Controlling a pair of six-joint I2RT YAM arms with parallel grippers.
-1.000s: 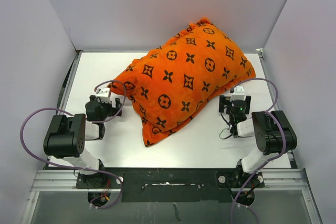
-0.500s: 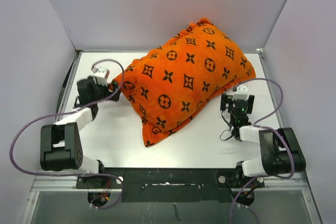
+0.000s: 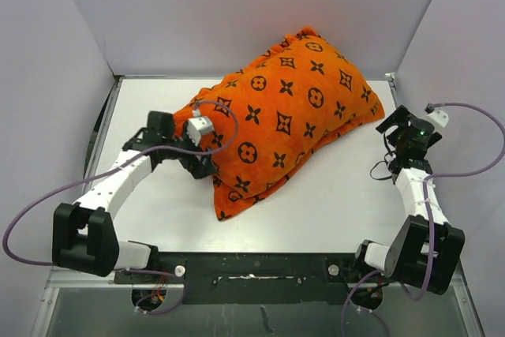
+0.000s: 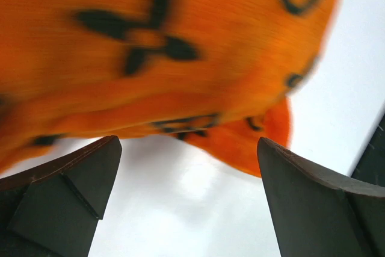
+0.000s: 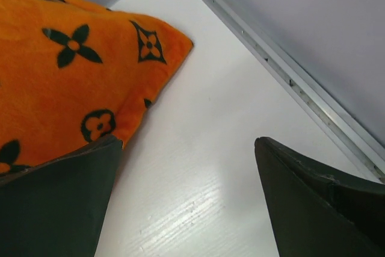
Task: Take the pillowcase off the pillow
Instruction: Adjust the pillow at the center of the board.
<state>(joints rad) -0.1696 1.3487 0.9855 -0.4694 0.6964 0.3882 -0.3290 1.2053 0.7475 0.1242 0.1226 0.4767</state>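
All of the work remains, I judge: on the white surface (image 3: 331, 211) the orange pillowcase (image 3: 284, 116) lies stuffed full (no pillow showing). The left tool (image 4: 186, 167), spread wide and empty, faces its near-left edge. The right tool (image 5: 189, 173), likewise released, hovers near its right corner.
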